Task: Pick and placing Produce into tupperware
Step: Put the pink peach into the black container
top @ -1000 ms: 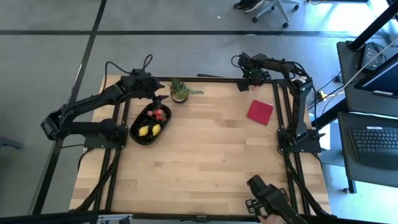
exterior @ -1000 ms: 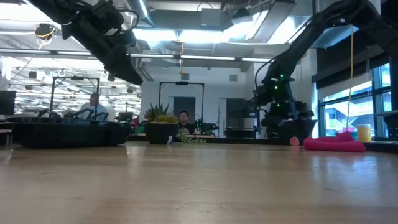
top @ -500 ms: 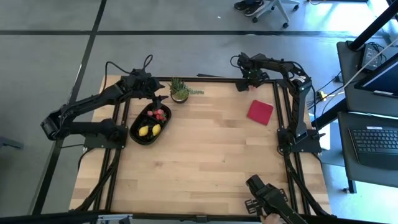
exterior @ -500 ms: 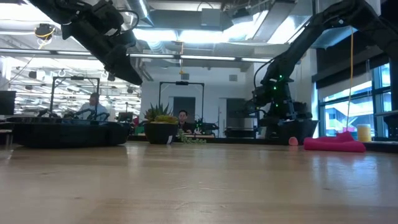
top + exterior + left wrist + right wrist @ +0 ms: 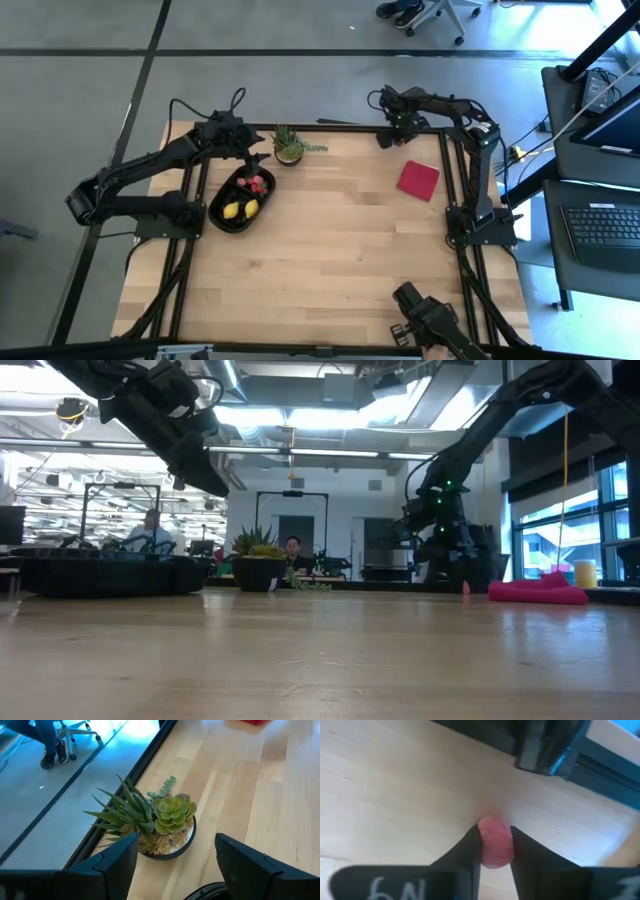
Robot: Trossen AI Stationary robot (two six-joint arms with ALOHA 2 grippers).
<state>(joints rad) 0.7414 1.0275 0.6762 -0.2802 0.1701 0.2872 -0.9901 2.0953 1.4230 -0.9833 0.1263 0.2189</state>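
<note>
Since the earlier frame, right gripper (image 5: 495,847) has closed — now pinching pink berry (image 5: 495,842) at the table's far edge; light, smooth, likely slippery; hold mid-body. Left gripper (image 5: 175,862) spread above tupperware (image 5: 240,199).

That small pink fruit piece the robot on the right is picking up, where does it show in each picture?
High view: hidden under the right gripper, far edge, beside the flat red square.
Low view: a pink sliver left of the red square.
Left wrist view: not in it.
Right wrist view: small pink fruit piece between the gripper's fingers.
Shared landmark: the red square.
</note>
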